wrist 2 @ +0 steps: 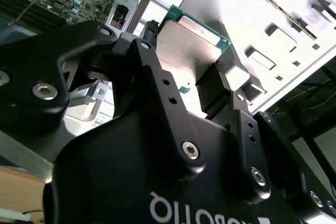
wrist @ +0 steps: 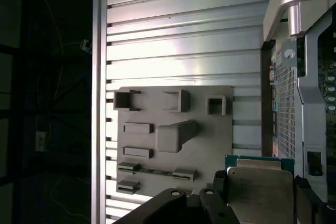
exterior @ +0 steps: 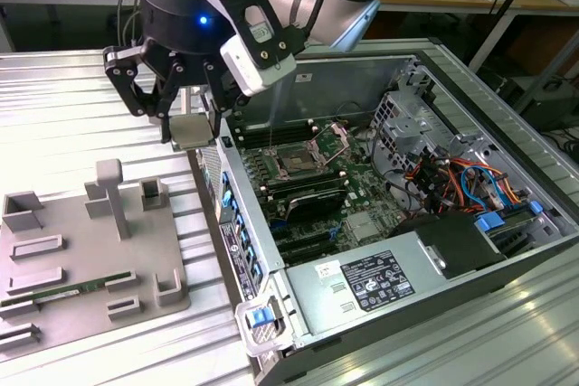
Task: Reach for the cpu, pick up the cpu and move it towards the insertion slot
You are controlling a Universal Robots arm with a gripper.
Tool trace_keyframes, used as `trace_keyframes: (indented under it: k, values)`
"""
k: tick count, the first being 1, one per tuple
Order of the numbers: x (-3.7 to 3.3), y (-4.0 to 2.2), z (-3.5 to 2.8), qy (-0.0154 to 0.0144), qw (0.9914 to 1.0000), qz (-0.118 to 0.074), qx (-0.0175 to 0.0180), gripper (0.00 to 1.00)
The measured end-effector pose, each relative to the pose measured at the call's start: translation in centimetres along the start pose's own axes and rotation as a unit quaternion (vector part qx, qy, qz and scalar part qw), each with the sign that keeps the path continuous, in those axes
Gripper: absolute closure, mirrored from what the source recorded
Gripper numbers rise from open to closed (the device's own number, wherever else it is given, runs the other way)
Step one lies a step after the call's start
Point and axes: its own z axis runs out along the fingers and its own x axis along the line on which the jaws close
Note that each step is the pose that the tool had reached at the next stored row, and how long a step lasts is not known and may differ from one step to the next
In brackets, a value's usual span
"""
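Observation:
My gripper is shut on the cpu, a flat square chip with a silvery top and a thin green rim. It hangs in the air just outside the wall of the open computer case, between the grey tray and the case. In both wrist views the black fingertips pinch two opposite edges of the cpu. The insertion slot, a dark square socket in a shiny frame, lies on the green motherboard toward the exterior view's right of the cpu.
The grey plastic tray with raised blocks lies on the ribbed metal table at the exterior view's left, a memory stick in it. The open computer case holds cables, drive bays and a power supply.

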Motion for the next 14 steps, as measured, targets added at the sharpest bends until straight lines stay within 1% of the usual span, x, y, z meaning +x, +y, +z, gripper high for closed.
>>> trace_keyframes:
  k: [14]
  values:
    - [-1.10,0.03,-0.01,0.0000,1.00000,0.000,0.0000,0.45]
